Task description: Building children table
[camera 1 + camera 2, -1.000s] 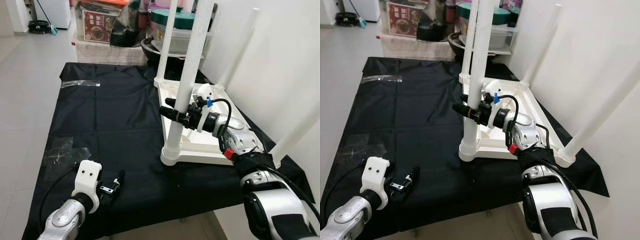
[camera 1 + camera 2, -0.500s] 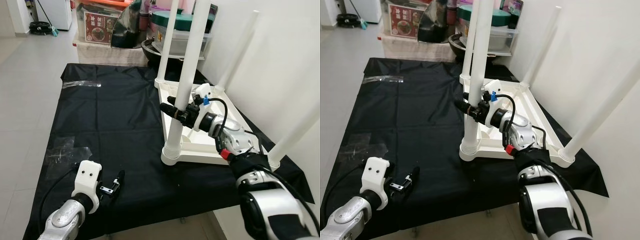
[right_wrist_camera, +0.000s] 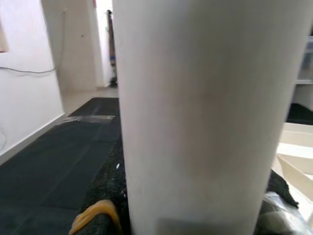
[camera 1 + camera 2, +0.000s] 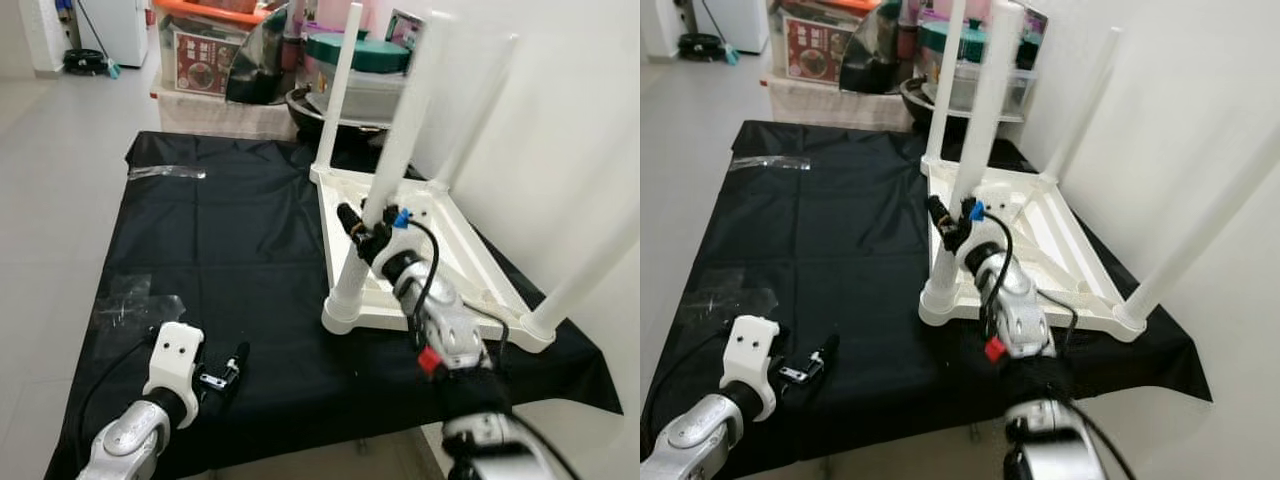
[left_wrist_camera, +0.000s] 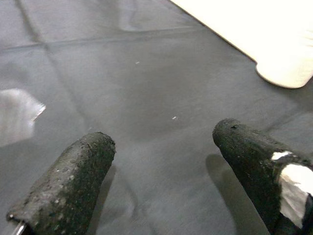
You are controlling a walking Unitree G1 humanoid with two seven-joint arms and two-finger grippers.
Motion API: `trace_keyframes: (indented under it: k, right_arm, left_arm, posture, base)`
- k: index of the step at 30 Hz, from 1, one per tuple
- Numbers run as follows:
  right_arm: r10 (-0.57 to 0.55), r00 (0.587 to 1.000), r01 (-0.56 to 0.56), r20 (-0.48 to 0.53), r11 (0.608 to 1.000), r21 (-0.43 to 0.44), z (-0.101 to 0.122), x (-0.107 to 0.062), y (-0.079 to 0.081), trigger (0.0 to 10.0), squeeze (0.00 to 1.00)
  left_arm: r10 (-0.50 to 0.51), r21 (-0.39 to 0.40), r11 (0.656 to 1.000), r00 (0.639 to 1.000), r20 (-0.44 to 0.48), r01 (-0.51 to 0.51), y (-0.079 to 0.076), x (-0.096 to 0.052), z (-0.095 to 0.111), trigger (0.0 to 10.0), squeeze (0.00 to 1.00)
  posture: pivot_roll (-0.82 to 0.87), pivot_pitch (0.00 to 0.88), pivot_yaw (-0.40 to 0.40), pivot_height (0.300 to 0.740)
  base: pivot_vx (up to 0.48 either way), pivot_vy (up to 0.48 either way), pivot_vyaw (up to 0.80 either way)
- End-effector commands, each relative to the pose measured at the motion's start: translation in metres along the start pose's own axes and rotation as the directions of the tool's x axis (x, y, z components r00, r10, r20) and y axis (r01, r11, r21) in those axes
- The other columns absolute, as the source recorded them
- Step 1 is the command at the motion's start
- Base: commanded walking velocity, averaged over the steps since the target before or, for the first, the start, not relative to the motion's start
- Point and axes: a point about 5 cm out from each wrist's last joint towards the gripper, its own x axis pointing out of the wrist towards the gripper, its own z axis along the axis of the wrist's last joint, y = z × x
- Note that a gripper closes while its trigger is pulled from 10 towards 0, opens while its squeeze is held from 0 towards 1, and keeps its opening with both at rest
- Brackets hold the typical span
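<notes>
The right gripper (image 4: 358, 228) squeezes the near white leg (image 4: 385, 190) low down, probably to seat it in the upside-down tabletop (image 4: 455, 245) below. The left gripper (image 4: 232, 365) rests open on the black cloth (image 4: 230, 230), well apart from the table.

Black cloth-covered work surface (image 4: 230, 250) under my arms, upturned white children's table (image 4: 440, 250) resting on it just ahead of my right gripper (image 4: 362, 226), clear plastic wrap (image 4: 125, 300) lying flat beyond my left gripper (image 4: 228, 372), strip of clear tape (image 4: 165, 172) well ahead.
</notes>
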Motion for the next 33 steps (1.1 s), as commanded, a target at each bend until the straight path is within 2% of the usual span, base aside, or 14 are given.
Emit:
trace_keyframes:
  k: [1,3,4,6,11,14,24,27,28,33]
  right_arm:
    - [-0.129,0.985,0.131,-0.117,0.991,0.003,-0.027,-0.013,-0.016,0.0,0.0]
    - [-0.254,0.963,0.254,-0.092,0.967,-0.002,-0.026,-0.022,-0.016,0.0,0.0]
    - [-0.254,0.963,0.254,-0.092,0.967,-0.002,-0.026,-0.022,-0.016,0.0,0.0]
    - [-0.345,0.936,0.344,-0.072,0.939,-0.022,-0.022,-0.027,-0.018,0.0,0.0]
    - [-0.437,0.896,0.435,-0.079,0.9,-0.044,-0.019,-0.03,-0.02,0.0,0.0]
    - [-0.515,0.852,0.513,-0.092,0.857,-0.044,-0.017,-0.031,-0.024,0.0,0.0]
    - [-0.611,0.776,0.61,-0.156,0.79,-0.061,-0.021,-0.036,-0.019,0.0,0.0]
    - [-0.661,0.73,0.661,-0.173,0.747,-0.062,-0.022,-0.038,-0.021,0.0,0.0]
    - [-0.661,0.73,0.661,-0.173,0.747,-0.062,-0.022,-0.038,-0.021,0.0,0.0]
    - [-0.706,0.677,0.713,-0.206,0.699,-0.053,-0.025,-0.039,-0.027,0.0,0.0]
  left_arm:
    - [-0.015,-0.003,1.0,1.0,-0.003,0.015,-0.005,0.001,-0.002,10.0,0.0]
    - [-0.014,-0.002,1.0,1.0,-0.003,0.014,-0.005,0.002,-0.002,10.0,0.0]
    - [-0.014,-0.002,1.0,1.0,-0.003,0.014,-0.005,0.002,-0.002,10.0,0.0]
    - [-0.014,-0.002,1.0,1.0,-0.003,0.014,-0.004,0.002,-0.002,10.0,0.0]
    - [-0.013,-0.002,1.0,1.0,-0.003,0.013,-0.004,0.002,-0.002,10.0,0.0]
    - [-0.011,-0.001,1.0,1.0,-0.004,0.011,-0.004,0.002,-0.002,10.0,0.0]
    - [-0.004,0.0,1.0,1.0,-0.01,0.004,-0.004,0.002,-0.002,10.0,0.0]
    - [0.004,0.001,1.0,1.0,-0.013,-0.004,-0.003,0.003,-0.002,10.0,0.0]
    - [0.004,0.001,1.0,1.0,-0.013,-0.004,-0.003,0.003,-0.002,10.0,0.0]
    - [0.006,0.006,1.0,1.0,-0.018,-0.006,-0.003,0.004,-0.003,10.0,0.0]
  posture:
    - [0.08,0.0,-0.161,0.74]
    - [0.08,0.0,-0.16,0.74]
    - [0.08,0.0,-0.16,0.74]
    - [0.08,0.0,-0.158,0.74]
    - [0.08,0.0,-0.159,0.74]
    - [0.09,0.0,-0.163,0.74]
    - [0.09,0.0,-0.167,0.74]
    - [0.09,0.0,-0.166,0.74]
    - [0.09,0.0,-0.166,0.74]
    - [0.09,0.0,-0.163,0.74]
  base:
    - [0.0,0.0,0.0]
    - [0.0,0.0,0.0]
    - [0.0,0.0,0.0]
    - [0.0,0.0,0.0]
    - [0.0,0.0,0.0]
    - [0.0,0.0,0.0]
    - [0.0,0.0,0.0]
    - [0.0,0.0,0.0]
    - [0.0,0.0,0.0]
    - [0.0,0.0,0.0]
